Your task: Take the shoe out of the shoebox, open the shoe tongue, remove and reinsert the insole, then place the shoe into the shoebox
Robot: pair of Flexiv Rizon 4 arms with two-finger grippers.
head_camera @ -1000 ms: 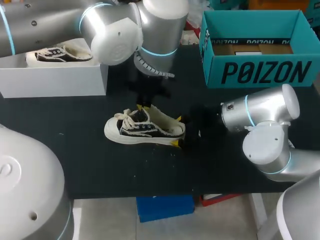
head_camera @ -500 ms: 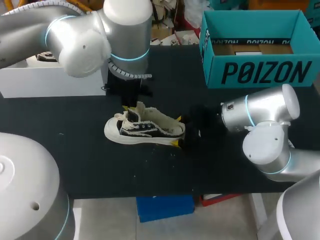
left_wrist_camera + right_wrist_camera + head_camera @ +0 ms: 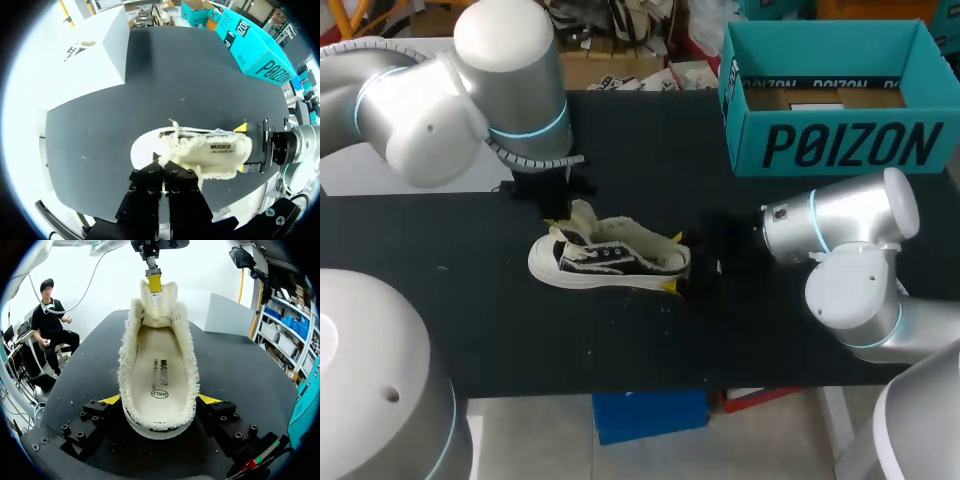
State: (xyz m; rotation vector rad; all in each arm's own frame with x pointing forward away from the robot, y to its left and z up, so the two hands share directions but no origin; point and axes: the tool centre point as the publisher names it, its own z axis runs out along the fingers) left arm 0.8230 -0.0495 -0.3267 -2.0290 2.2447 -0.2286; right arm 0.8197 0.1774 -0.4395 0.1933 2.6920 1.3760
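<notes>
**Shoe gripped at both ends on the black tabletop**

Nearest the front edge of the tabletop [image 3: 620, 340], a low black-and-cream shoe [image 3: 610, 262] sits out of its box. It rests on its sole with the toe pointing to the left side. The right arm [image 3: 850, 240] comes in low from the right, and the right jaws are clenched on the heel. A yellow fingertip [image 3: 111, 399] presses against each side of the shoe, just above the tabletop. From that wrist you look straight along the fleece-lined opening to the insole [image 3: 159, 375], which lies flat inside the shoe. At the far end of the opening the shoe tongue [image 3: 159, 302] stands pulled up and forward toward the toe. The left arm [image 3: 470, 90] reaches down from the left over the toe end, and the left jaws are pinched together on the top edge of that tongue. Well beyond the shoe, at the back right, the teal shoebox [image 3: 840, 145] stands open and upright. At the back left is a white box [image 3: 95, 60], and a second shoe [image 3: 80, 47] shows over its rim.
</notes>
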